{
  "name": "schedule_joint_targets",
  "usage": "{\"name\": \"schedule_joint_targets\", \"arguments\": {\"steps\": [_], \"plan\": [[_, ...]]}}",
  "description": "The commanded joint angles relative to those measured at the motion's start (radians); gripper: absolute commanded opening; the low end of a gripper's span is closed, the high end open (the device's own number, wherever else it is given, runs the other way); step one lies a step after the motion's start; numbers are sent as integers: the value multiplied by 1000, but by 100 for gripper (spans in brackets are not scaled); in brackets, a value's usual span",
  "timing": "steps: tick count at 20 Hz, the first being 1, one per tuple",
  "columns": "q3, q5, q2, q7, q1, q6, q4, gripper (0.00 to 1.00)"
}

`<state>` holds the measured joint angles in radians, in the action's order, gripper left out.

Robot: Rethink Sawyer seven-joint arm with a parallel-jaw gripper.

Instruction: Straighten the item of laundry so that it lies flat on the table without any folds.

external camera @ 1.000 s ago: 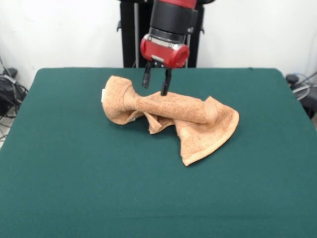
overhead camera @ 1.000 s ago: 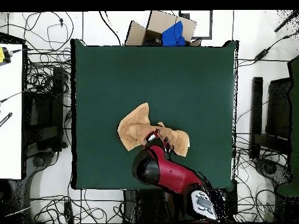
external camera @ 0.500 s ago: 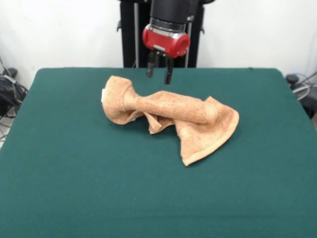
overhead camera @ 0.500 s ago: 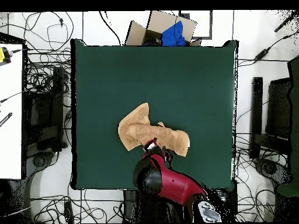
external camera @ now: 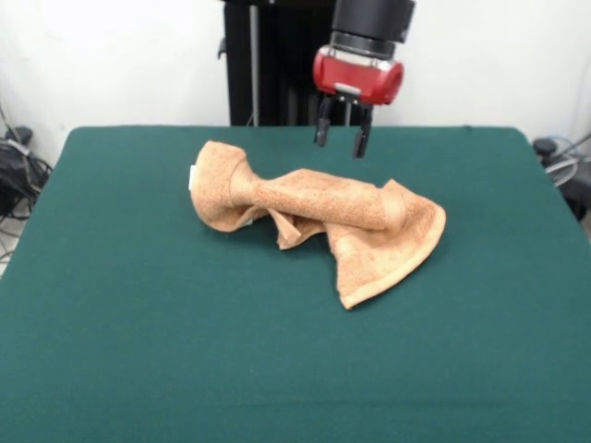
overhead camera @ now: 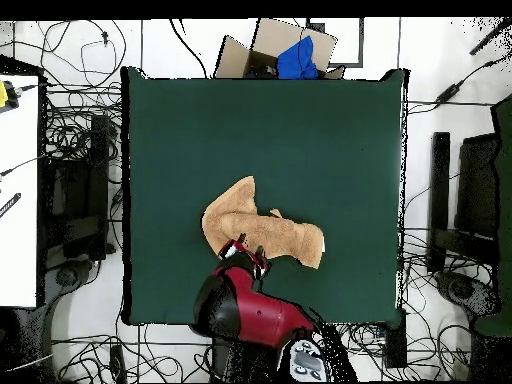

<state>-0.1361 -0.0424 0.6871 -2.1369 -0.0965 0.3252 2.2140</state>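
Fingers [external camera: 359, 140] parted and empty, the gripper [external camera: 341, 136] hangs clear above the cloth, gripping nothing. Nearest the front, one flat corner of the towel [external camera: 323, 217] spreads out on the table [external camera: 138, 351]; behind it the middle is twisted into a tight roll running across, and a bunched flap lies at the far end, with a tiny white tag at its edge. From overhead the gripper [overhead camera: 243, 253] sits beside the towel's [overhead camera: 262, 232] edge. I'd worry that a pinch on the roll itself would lift the whole bundle and tighten the twist; catching only the loose corner could drag the towel toward the table edge.
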Motion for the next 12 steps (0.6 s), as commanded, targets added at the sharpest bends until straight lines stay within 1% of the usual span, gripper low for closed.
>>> {"name": "schedule_joint_targets", "arguments": {"steps": [1, 5, 7, 10, 11, 12], "plan": [[-49, -104, -70, -169, 27, 82, -100, 100], [-42, -127, -90, -178, 21, 101, -107, 100], [-15, -124, -102, -189, 1, 88, -101, 100], [39, -93, -94, -183, -42, 25, -80, 100], [63, -70, -75, -185, -59, 9, -61, 100], [69, -68, -63, -188, -58, 7, -53, 100]]}}
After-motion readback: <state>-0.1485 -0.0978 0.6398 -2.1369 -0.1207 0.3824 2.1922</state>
